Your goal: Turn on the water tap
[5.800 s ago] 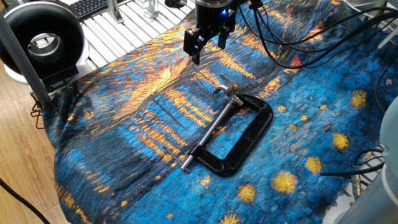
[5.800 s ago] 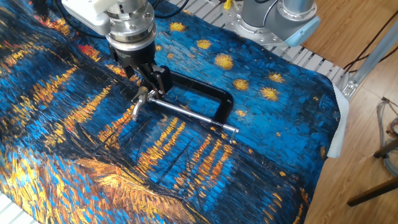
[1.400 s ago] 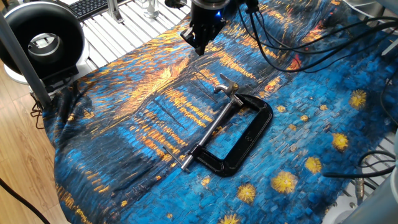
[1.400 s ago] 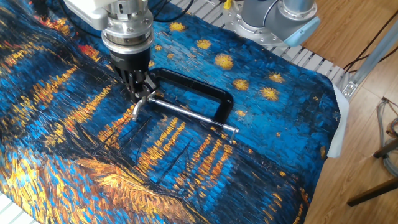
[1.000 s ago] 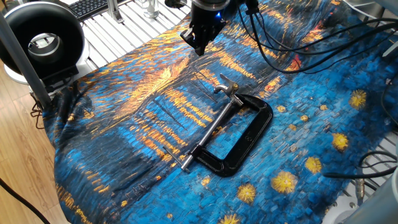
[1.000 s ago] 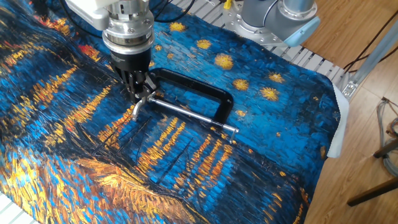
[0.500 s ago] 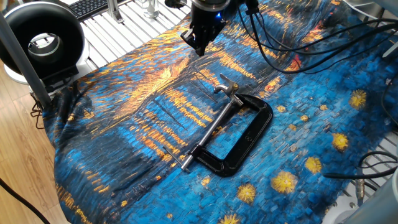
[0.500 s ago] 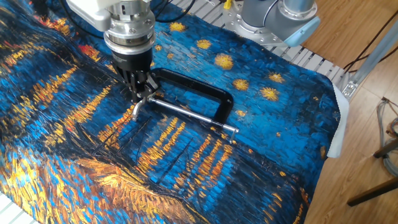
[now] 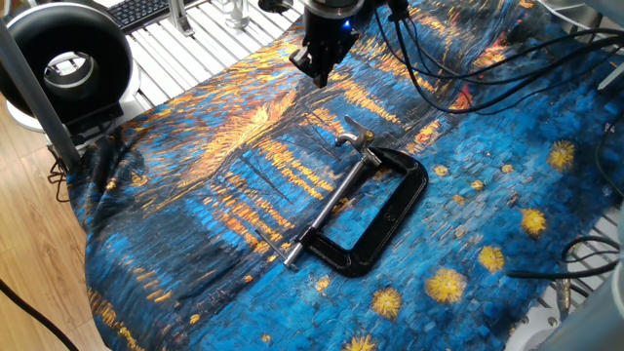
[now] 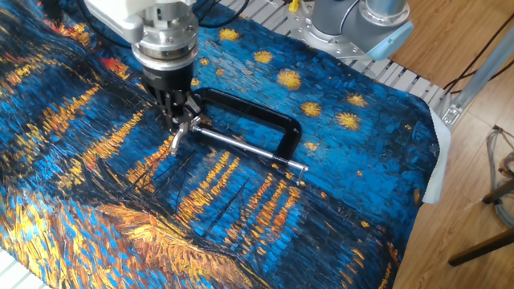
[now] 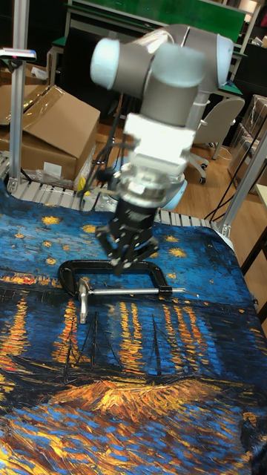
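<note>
Gripper (image 11: 124, 266): hangs above the bench, pointing down, clear of the clamp; nothing is held.
Jaws: pressed close together in the tall fixed view; in one fixed view the gripper (image 9: 320, 70) tapers to a narrow tip.
Gripper position: in the other fixed view the gripper (image 10: 181, 115) sits over the tap end of the clamp; whether it touches the tap cannot be told from that view. In one fixed view it stands well apart from the tap, toward the far edge of the cloth.
Tap (image 9: 355, 136): small, silver, with a curved spout, at the tip of the long screw; lies near the middle of the cloth. Also seen in the other fixed view (image 10: 177, 138) and in the tall fixed view (image 11: 83, 300).
Screw (image 9: 329, 206): silver, threaded, runs straight from the tap through one end of the clamp.
Clamp (image 9: 390, 212): black, C-shaped, lies flat on the cloth; the tap is pinched between its ends.
Cloth (image 9: 224, 156): blue and orange painted pattern with yellow stars, covers the bench, slightly wrinkled.
Bench (image 9: 185, 44): slatted metal surface, bare beyond the cloth edge.
Cables (image 9: 439, 68): black, loop from the arm over the cloth.
Cardboard box (image 11: 52, 126): behind the bench in the tall fixed view.
</note>
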